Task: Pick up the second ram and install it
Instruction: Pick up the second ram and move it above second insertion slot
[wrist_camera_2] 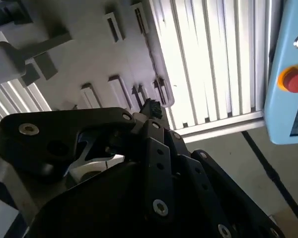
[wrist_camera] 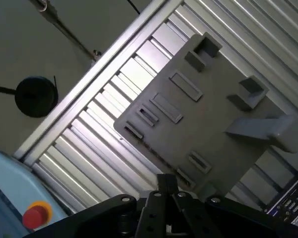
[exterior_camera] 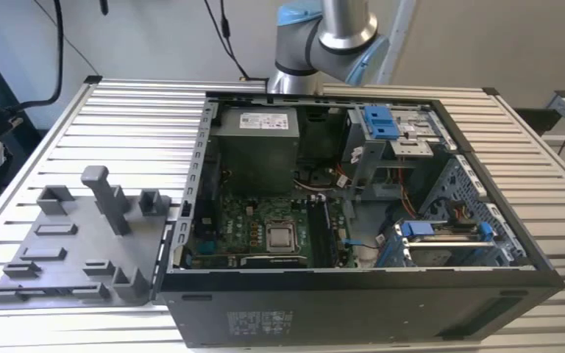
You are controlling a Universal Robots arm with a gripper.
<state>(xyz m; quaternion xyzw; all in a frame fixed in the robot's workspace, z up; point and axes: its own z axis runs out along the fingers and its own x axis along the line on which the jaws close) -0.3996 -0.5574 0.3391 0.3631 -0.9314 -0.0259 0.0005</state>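
Shows, in the exterior view, an open computer case (exterior_camera: 361, 309) lying on its side on the slatted tabletop (exterior_camera: 135, 110), with the arm (exterior_camera: 332, 37) rising behind it. Holds, inside that case, a motherboard (exterior_camera: 253, 220) with its processor (exterior_camera: 282, 237), a grey power supply (exterior_camera: 253, 143) and bright blue drive clips (exterior_camera: 381, 121) on the cages toward the exterior view's right. Places a grey plastic tray (exterior_camera: 67, 246) with upright blocks (exterior_camera: 106, 195) just beside the case, on the exterior view's left. Adds, in both wrist views, what the exterior view shows only in part: the black gripper (wrist_camera: 167, 181) (wrist_camera_2: 150, 108) hanging well above the tray (wrist_camera: 213, 114) (wrist_camera_2: 84, 54), its tip seen against the tray's edge and apart from it. Brings in also a pale blue pendant (wrist_camera_2: 288, 114) (wrist_camera: 5, 178) with a red button (wrist_camera_2: 294, 80) (wrist_camera: 36, 215), and in the first wrist view the floor (wrist_camera: 39, 39) with a round black disc (wrist_camera: 36, 95). Jaws drawn together at the tip; nothing is pinched there. In the second wrist view, a small dark ragged-edged piece at the jaw tips, too small to name. Whereabouts of the second ram not to be told from these views. Tray slots (wrist_camera: 164, 107) seen as grey recesses with dark shadow lines; contents, if any, not to be made out.
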